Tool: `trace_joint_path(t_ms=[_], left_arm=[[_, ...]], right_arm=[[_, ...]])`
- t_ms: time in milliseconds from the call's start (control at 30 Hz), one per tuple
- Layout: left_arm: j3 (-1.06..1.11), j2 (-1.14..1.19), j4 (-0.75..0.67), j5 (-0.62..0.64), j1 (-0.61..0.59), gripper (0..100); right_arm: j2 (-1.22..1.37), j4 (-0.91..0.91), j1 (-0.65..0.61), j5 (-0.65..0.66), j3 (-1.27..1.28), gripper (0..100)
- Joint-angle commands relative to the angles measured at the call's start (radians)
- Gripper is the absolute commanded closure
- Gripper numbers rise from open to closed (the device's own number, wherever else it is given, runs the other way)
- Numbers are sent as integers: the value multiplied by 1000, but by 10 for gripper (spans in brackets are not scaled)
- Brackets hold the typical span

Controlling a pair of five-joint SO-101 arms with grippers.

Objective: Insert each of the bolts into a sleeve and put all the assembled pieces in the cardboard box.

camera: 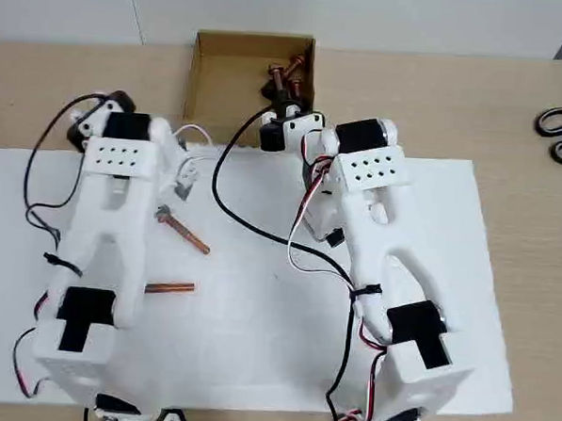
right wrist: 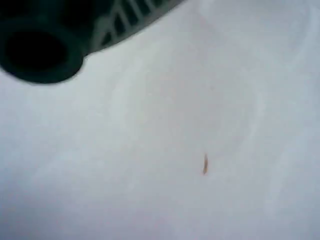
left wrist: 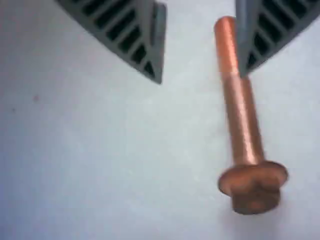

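Evidently the left pincer (left wrist: 200,72) is held wide over the white sheet (camera: 255,341), its fingers (left wrist: 130,35) set to either side of the plain end of a bolt (left wrist: 242,125). One finger lies just beside the shank. This straddle is judged to be preparation for a grasp, so that the bolt can be lifted and pushed into a sleeve (camera: 170,287).

The closeness of finger to shank is given by the left wrist view. The wider layout is supplied by the high view. There the sleeve is seen lying apart from the bolt, nearer the arm's base. The cardboard box (camera: 201,74) is seen on the tabletop (camera: 62,76) at the sheet's far edge, with assembled pieces (camera: 286,76) gathered in one corner.

The right pincer (camera: 286,105) is placed over the white sheet. Whether it is wide or closed cannot be told. One bolt and one sleeve are judged to be left.
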Motion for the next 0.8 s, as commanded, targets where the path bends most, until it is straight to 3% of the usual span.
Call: trace_joint_path(t_ms=[0, 233, 767], left_arm=[[-1, -5, 25, -2, -26, 903], [48, -3, 12, -26, -25, 903], [185, -2, -175, -29, -25, 903]], right_arm=[[-61, 4, 10, -8, -5, 989], [-59, 4, 10, -8, -5, 989], [-61, 2, 10, -8, -5, 989]])
